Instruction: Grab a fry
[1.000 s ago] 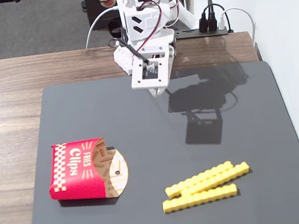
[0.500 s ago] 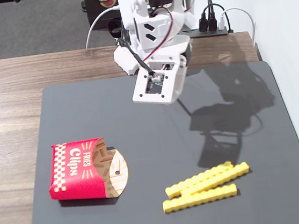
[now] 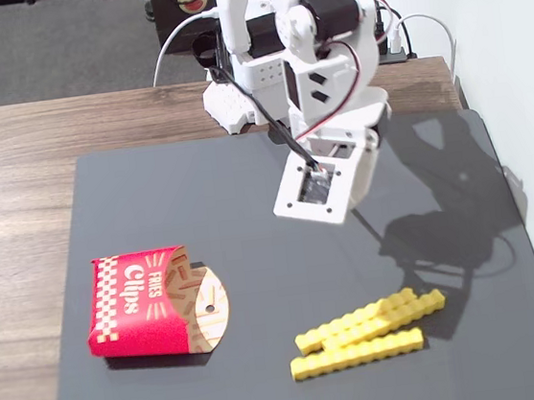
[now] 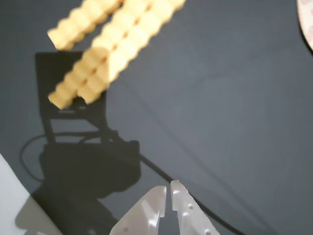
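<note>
White plastic two-finger gripper (image 4: 168,188) is showing at the bottom edge of the wrist view with its jaws clenched, the tips almost meeting and holding nothing. In the fixed view the white arm (image 3: 316,78) is leaning out from the far edge of the brown wooden table (image 3: 15,190), and its gripper end is hanging above the dark grey mat (image 3: 200,208), casting a shadow toward the right edge.

Three bright yellow crinkle-cut plastic fries (image 3: 369,331) are lying bunched together near the front right corner of the table, on the mat. Two are lying side by side at a slant, touching, and the third is lying in front of them, nearly parallel to the front edge. In the wrist view the fries (image 4: 110,46) are appearing blurred in the upper left, well apart from the fingertips, with bare mat between them.

Toward the front left corner, a red cardboard fries carton (image 3: 139,303) is lying on its side, its mouth facing right, well apart from the fries. Bare mat is stretching between the carton and the fries, and around the fries toward the front and right edges.
</note>
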`<state>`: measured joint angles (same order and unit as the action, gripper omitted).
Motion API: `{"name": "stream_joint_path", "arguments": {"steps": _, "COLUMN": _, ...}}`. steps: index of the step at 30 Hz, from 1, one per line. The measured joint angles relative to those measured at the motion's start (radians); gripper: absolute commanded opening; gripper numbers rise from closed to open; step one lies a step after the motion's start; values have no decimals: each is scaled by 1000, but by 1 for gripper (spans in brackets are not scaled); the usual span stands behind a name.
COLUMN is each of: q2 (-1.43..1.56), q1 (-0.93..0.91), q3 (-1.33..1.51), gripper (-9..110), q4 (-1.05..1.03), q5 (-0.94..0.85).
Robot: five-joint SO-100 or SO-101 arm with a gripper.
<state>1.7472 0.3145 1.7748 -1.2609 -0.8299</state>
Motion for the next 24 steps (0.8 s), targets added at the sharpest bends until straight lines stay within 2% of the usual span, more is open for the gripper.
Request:
{"name": "stream_joint_path", "arguments": {"steps": 19, "q2": -488, "q1": 12, "q3": -612, "gripper": 1, "q4": -109, "q5": 379}}
{"name": "stream_joint_path", "arguments": {"steps": 22, "q2": -555, "q1": 12, "q3": -716, "gripper": 11, "q4": -138, "q5": 433}}
{"name": "stream_joint_path", "arguments": {"steps": 24, "q2": -611, "q1": 11, "q3": -796, "gripper": 14, "q4": -164, "q5": 463}}
